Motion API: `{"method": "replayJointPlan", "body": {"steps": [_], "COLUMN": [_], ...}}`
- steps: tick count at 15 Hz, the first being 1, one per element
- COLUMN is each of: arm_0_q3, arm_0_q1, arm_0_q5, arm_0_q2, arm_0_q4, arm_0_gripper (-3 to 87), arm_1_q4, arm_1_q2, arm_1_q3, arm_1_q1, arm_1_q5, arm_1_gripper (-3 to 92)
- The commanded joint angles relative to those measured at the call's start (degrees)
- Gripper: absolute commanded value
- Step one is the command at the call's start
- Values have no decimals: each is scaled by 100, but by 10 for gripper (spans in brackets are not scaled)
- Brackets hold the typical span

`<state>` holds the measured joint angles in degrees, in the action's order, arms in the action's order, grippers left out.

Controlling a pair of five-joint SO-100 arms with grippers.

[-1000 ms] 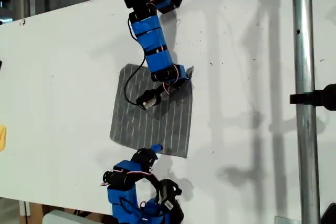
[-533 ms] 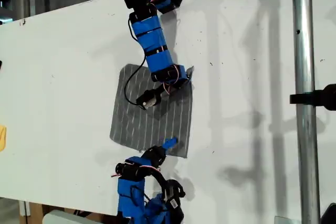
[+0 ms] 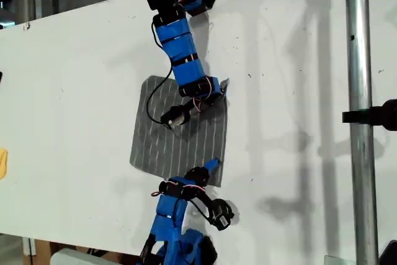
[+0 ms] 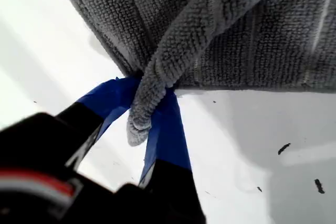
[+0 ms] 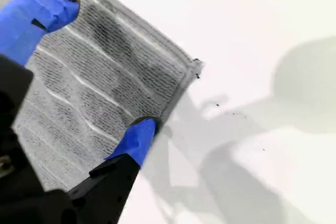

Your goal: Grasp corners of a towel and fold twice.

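My first gripper (image 4: 152, 124) pinches one towel (image 3: 180, 131) corner; my second gripper (image 5: 100, 66), jaws wide, should close on the corner (image 5: 193, 69) beside it before lifting.

a white worktop (image 3: 74, 91) fills most of the exterior view, marked with small dark specks and soft grey shadows. a shiny metal pole (image 3: 360, 60) runs top to bottom near the exterior view's right, with a black clamp (image 3: 372, 116) fixed across it about halfway down. at the exterior view's left edge a small yellow object (image 3: 2, 162) is cut off by the frame.
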<state>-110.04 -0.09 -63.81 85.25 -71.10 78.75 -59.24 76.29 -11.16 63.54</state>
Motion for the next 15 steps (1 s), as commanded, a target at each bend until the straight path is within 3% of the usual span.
{"method": "replayJointPlan", "body": {"steps": [1,4,7,11,15], "arm_0_q3": [-457,-1160,-1204,-861,-185], "arm_0_q1": [-123,-114,-114,97,378], "arm_0_q5": [-158,-439,-729,-861,-1222], "arm_0_q2": [387,501,492,923,2338], "arm_0_q4": [475,1125,1134,870,-272], "arm_0_gripper": [374,272,-29,-29,-29], "arm_1_q4": [88,141,255,308,545], "arm_1_q2": [-369,-466,-545,-791,-1433], "arm_1_q3": [-193,-193,-185,-185,-809], "arm_1_q1": [-53,-44,-35,-35,-431], "arm_1_q5": [79,105,167,255,404], "arm_1_gripper": [-2,-2,-2,-2,-2]}}
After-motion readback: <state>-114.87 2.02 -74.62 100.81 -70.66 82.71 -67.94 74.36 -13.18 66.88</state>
